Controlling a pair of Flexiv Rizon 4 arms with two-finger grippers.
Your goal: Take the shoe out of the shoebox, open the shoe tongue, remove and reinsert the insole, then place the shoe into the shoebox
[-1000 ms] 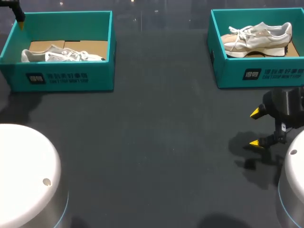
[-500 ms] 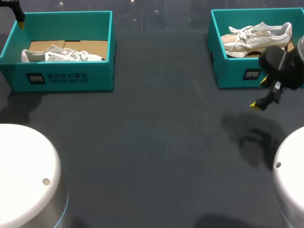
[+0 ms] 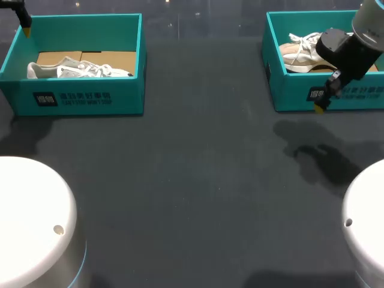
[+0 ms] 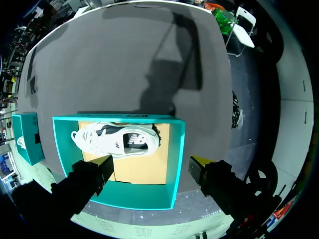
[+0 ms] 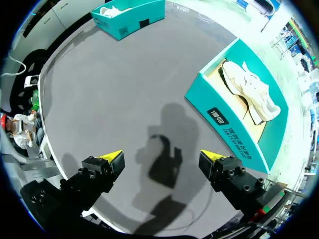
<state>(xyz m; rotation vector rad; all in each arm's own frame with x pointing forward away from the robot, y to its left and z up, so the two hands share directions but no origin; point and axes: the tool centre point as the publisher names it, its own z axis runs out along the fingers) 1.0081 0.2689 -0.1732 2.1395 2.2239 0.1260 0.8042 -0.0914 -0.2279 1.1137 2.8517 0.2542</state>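
A white shoe (image 3: 78, 70) lies in the teal shoebox (image 3: 78, 99) at the back left. My left gripper (image 3: 25, 24) hangs over that box's far left corner; in the left wrist view the gripper (image 4: 152, 167) is open above the box (image 4: 134, 199), with the shoe (image 4: 117, 140) ahead of its fingers. A white and beige shoe (image 3: 300, 51) lies in the teal shoebox (image 3: 294, 96) at the back right. My right gripper (image 3: 327, 96) is open above the table in front of that box. In its own view the gripper (image 5: 167, 160) hovers over bare table, the box (image 5: 224, 124) and shoe (image 5: 249, 89) ahead.
The dark table (image 3: 198, 180) stretches between and in front of the two boxes. The arms' white bases (image 3: 30, 216) stand at the front corners. The left box (image 5: 129, 17) shows far ahead in the right wrist view.
My right arm has risen from low over the front right of the table and moved back toward the right box's front wall. The left arm has stayed still.
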